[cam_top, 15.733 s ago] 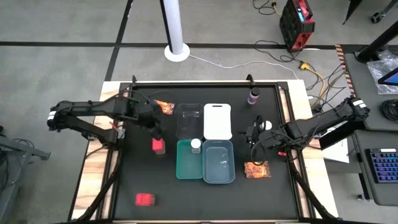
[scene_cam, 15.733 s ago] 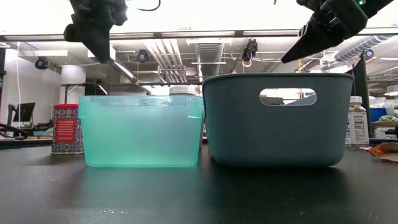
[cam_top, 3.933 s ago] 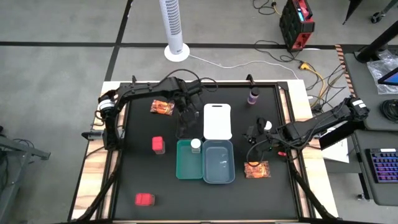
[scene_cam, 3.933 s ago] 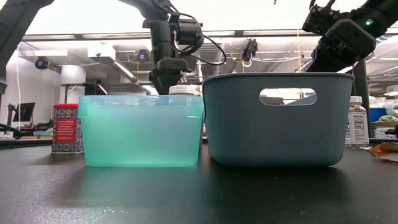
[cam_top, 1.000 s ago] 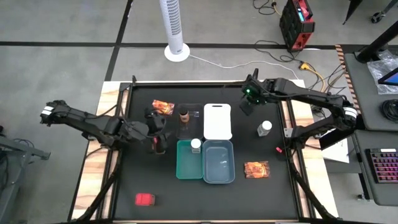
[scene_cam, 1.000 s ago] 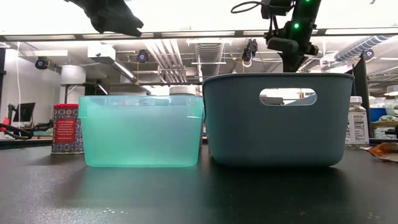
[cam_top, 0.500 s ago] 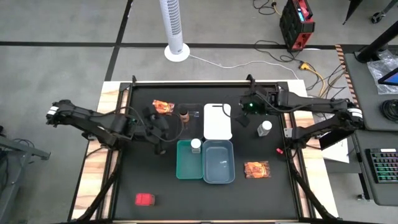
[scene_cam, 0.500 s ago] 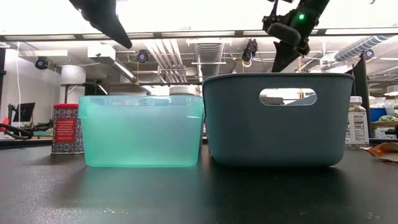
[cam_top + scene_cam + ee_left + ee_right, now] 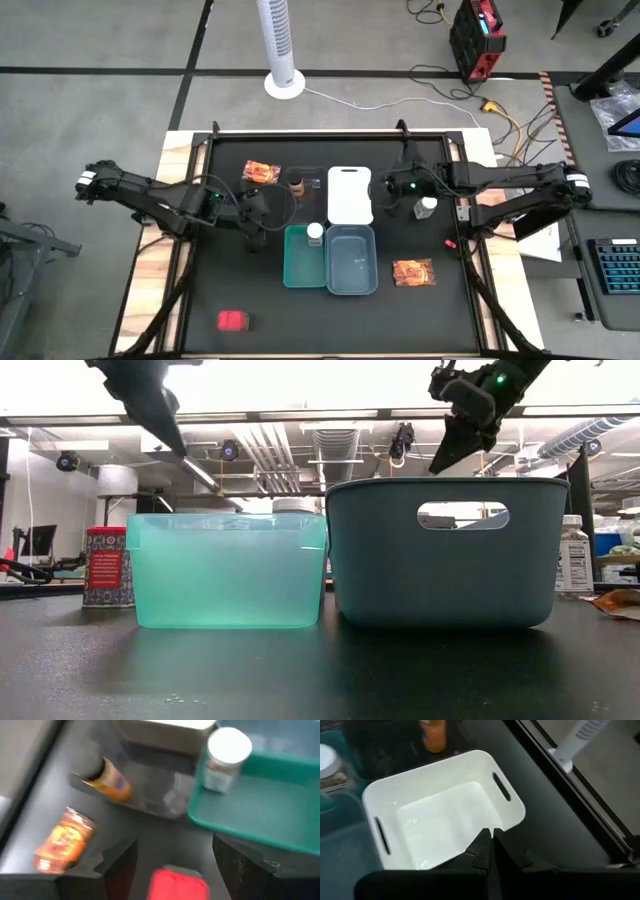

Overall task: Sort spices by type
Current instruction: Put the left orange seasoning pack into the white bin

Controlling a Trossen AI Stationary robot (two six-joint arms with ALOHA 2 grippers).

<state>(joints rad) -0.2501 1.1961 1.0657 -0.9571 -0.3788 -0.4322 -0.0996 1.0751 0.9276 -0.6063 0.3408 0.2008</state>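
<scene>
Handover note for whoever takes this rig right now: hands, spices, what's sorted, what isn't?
Left hand open, poised over a red box beside the teal tray. Right hand shut, empty, beside the white tray.
Done: brown-capped bottle in clear tray; one white-capped jar in teal tray.
Left: both red boxes (second), both packets, second jar. Purple bottle not visible. Grey-blue tray and white tray empty.

High view looks straight down on whole table (image 9: 230, 290). Low view sits at tabletop height, close in front of teal tray (image 9: 228, 570), shared with left wrist view; right wrist view overlooks white tray (image 9: 445, 815).
</scene>
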